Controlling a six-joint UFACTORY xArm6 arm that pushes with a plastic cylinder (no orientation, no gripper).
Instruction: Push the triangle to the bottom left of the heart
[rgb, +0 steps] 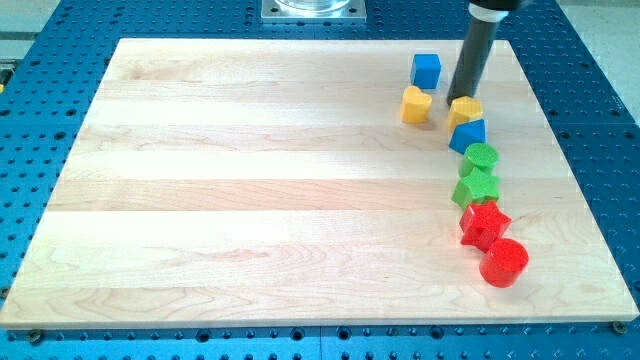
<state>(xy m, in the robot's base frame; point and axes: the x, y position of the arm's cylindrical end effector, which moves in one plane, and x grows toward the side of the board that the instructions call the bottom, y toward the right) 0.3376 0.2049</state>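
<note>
The blue triangle (467, 134) lies at the board's right side, just below a yellow block (467, 109) whose shape I cannot make out. A second yellow block (416, 104), which looks like the heart, lies up and to the left of the triangle. My tip (457, 99) is at the upper left edge of the right yellow block, between the two yellow blocks and above the triangle. It is apart from the triangle.
A blue cube (427, 70) lies above the left yellow block. Below the triangle runs a line of blocks: a green circle (482, 155), a green star (476, 186), a red star (484, 224) and a red cylinder (503, 262). The board's right edge (570, 150) is close.
</note>
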